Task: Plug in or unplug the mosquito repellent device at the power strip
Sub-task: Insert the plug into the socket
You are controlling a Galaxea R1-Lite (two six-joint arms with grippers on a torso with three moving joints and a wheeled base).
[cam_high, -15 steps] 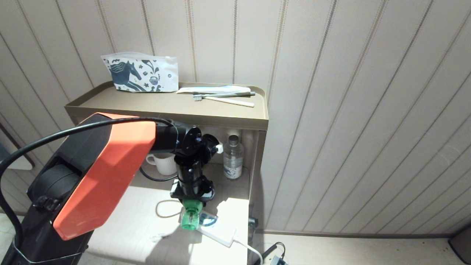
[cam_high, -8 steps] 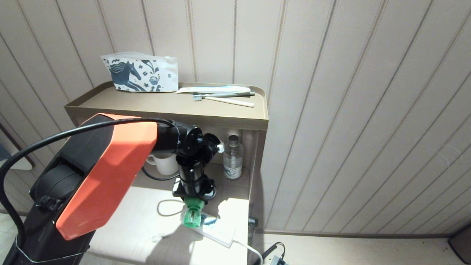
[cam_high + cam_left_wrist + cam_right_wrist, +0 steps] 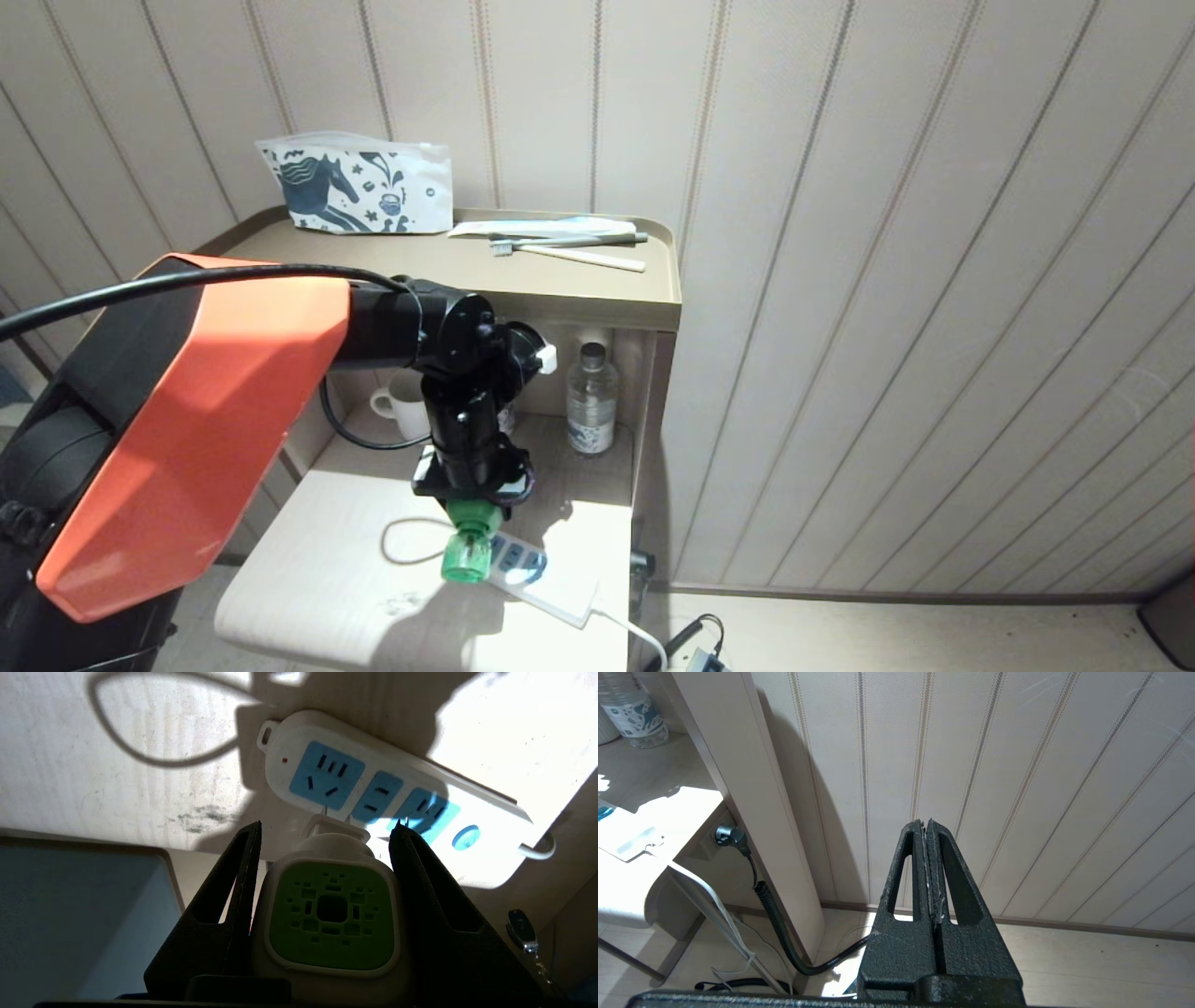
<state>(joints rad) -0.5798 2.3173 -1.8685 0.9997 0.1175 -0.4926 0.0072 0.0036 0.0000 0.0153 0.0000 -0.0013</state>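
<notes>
Now, left claw (image 3: pixel 327 858): closed around the mosquito repellent device (image 3: pixel 331 914), one finger on each side.
Mosquito repellent device: held up in the air, prongs pointing down, not touching the power strip (image 3: pixel 373 793).
Power strip: lies flat on the bench (image 3: pixel 317 560), just under the left claw; all its blue sockets are free.
Right claw (image 3: pixel 927 826): fingers pressed together, holding nothing, parked far off by the wall.
</notes>
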